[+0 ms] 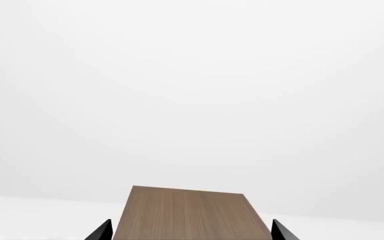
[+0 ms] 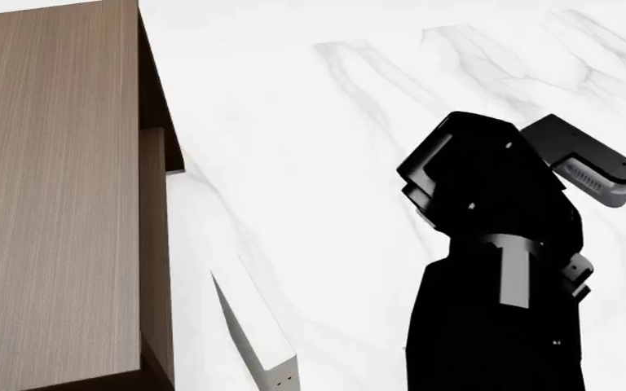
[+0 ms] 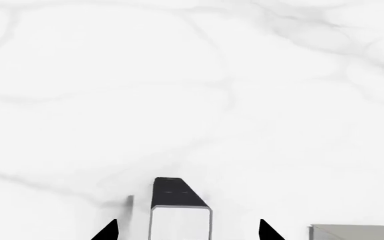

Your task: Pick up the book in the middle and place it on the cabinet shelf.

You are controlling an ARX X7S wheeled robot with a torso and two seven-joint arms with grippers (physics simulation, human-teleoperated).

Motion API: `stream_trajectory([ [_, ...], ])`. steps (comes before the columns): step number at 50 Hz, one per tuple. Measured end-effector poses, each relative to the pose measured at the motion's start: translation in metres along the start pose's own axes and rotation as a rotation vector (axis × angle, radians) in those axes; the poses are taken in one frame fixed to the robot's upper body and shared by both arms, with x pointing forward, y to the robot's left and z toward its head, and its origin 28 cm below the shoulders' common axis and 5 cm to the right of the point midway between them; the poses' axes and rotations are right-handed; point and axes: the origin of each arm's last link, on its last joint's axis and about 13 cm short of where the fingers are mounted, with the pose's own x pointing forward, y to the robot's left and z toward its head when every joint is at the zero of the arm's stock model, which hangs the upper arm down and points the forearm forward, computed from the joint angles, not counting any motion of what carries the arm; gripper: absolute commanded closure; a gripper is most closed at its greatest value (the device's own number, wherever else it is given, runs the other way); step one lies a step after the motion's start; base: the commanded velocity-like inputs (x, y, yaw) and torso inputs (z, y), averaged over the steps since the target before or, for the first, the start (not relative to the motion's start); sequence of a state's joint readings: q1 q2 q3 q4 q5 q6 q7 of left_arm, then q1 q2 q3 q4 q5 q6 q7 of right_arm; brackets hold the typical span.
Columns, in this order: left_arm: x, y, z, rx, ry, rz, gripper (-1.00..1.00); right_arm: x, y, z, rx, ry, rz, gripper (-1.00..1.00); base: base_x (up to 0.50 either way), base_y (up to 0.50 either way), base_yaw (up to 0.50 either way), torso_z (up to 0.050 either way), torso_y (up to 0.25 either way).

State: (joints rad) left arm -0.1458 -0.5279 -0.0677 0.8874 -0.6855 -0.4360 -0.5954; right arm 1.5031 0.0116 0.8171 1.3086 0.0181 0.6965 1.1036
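Hovering over a white marble surface [image 2: 335, 122], the right gripper [image 3: 188, 231] has its two black fingertips [image 3: 108, 231] spread wide. The book [image 3: 178, 212] sits in the gap between them. Clear space shows on either side of it, so neither tip touches it. The right wrist view shows the book's dark face above a white face rimmed in grey. It stands on the marble, apart from a grey block [image 3: 355, 232] at the frame's edge. What that block is cannot be told. A thin grey sliver [image 3: 130, 205] stands just beside the book on its other side.

In the head view the black right arm [image 2: 498, 261] reaches down over the marble and hides both its gripper and the book. An off-white book [image 2: 253, 330] with small dark dots stands on edge between the arm and the cabinet [image 2: 52, 204]. That book is near the cabinet's side but not touching it. The cabinet fills this view's left, with dark wood grain sides and a lighter flat top.

The left gripper [image 1: 192, 231] also has its fingertips [image 1: 102, 231] held well apart with nothing pinched. It hangs above the cabinet's brown top, which shows bare between the tips in the left wrist view.
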Motion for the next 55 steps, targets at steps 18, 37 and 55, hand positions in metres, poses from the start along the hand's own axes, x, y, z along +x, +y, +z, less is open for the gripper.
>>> stream_trajectory([
  [18, 0.000, 0.000, -0.001, 0.000, 0.003, -0.002, -1.00, 0.012, -0.001, -0.008, 0.018, 0.010, 0.034, -1.00, 0.00, 0.00, 0.00, 0.000, 0.000],
  [37, -0.001, 0.000, -0.002, 0.002, 0.006, -0.004, -1.00, 0.017, 0.000, -0.007, 0.083, 0.001, 0.044, 1.00, 0.00, 0.00, 0.00, 0.000, 0.000],
  [55, -0.001, -0.001, -0.003, 0.003, 0.009, -0.007, -1.00, -0.022, 0.011, 0.037, 0.513, -0.290, 0.537, 1.00, 0.00, 0.00, 0.00, 0.000, 0.000],
])
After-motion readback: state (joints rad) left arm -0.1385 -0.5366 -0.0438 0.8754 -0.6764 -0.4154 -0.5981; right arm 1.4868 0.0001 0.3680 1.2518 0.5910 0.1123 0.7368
